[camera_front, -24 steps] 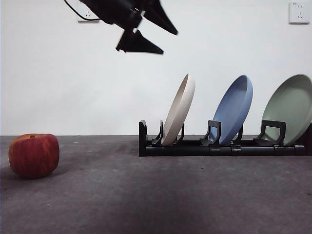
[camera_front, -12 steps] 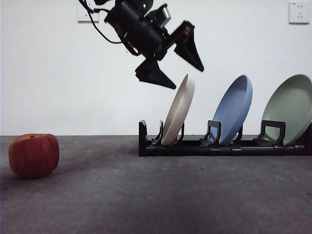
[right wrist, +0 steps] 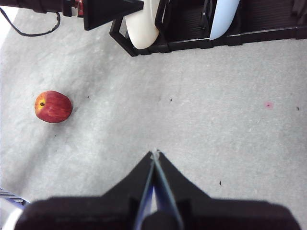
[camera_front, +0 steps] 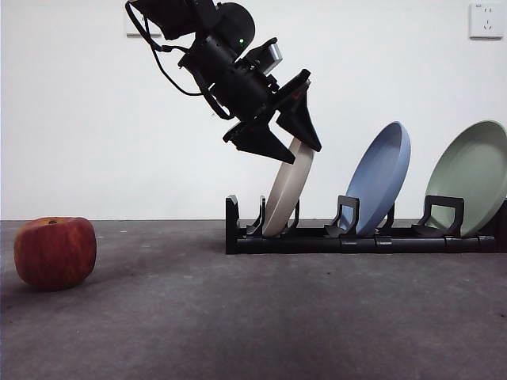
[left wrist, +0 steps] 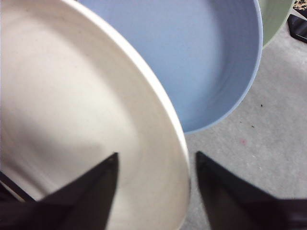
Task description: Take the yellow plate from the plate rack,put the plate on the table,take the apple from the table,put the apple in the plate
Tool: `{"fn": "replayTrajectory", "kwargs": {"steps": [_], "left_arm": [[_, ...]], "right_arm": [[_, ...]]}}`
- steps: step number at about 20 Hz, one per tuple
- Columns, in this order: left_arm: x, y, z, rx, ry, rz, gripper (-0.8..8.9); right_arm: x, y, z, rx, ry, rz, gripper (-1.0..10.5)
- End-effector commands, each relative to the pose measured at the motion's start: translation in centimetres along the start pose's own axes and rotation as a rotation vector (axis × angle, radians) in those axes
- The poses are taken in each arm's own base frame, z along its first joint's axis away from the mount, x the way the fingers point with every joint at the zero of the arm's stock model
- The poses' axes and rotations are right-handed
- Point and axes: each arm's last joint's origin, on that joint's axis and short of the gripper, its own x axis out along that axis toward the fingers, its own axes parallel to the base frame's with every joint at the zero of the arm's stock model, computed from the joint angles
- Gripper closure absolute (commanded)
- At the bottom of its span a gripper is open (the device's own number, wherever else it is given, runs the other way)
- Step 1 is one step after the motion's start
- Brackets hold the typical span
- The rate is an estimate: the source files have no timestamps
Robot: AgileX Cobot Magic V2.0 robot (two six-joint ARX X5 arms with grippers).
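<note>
The yellow plate [camera_front: 285,198] stands tilted in the first slot of the black plate rack [camera_front: 364,240]. My left gripper [camera_front: 306,154] has come down over the plate's top rim. In the left wrist view its jaws are open, one on each side of the rim of the yellow plate [left wrist: 72,115], and the left gripper [left wrist: 156,165] does not pinch it. The apple [camera_front: 55,252] sits on the table [camera_front: 238,317] at the far left. My right gripper [right wrist: 154,155] is shut and empty, high above the table, with the apple [right wrist: 53,106] and the yellow plate [right wrist: 143,24] in its view.
A blue plate [camera_front: 381,178] and a pale green plate [camera_front: 472,178] stand in the rack's other slots, to the right of the yellow one. The blue plate [left wrist: 192,57] is in the next slot to the yellow plate. A white wall stands behind the rack.
My left gripper has come down and to the right, from above and left of the rack onto the yellow plate's top rim. The plates and the apple have not moved.
</note>
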Motion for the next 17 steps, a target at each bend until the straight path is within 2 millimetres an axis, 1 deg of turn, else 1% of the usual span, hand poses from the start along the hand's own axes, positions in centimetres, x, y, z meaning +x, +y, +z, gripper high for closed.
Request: {"fn": "replayTrajectory", "kwargs": {"steps": [1,2,3,12,14,17], "left_arm": [[0.6,0.1,-0.1,0.013,-0.008,-0.007,7.69],[0.6,0.1,0.0,0.012,-0.014,-0.008,8.1],[0.6,0.1,0.0,0.012,-0.019,-0.012,8.19],[0.4,0.4,0.2,-0.02,-0.041,-0.018,8.2],[-0.3,0.7,0.7,-0.038,-0.057,-0.014,8.2],[-2.5,0.8,2.8,-0.057,-0.117,-0.027,8.2]], "right_arm": [[-0.1,0.1,0.2,-0.021,-0.008,0.003,9.5],[0.0,0.0,0.2,-0.022,-0.005,0.003,9.5],[0.0,0.0,0.2,-0.02,-0.002,0.003,9.5],[0.4,-0.2,0.4,-0.027,0.01,0.001,9.5],[0.4,-0.2,0.4,-0.028,0.01,0.002,9.5],[0.4,-0.2,0.4,-0.031,0.01,0.002,9.5]]}}
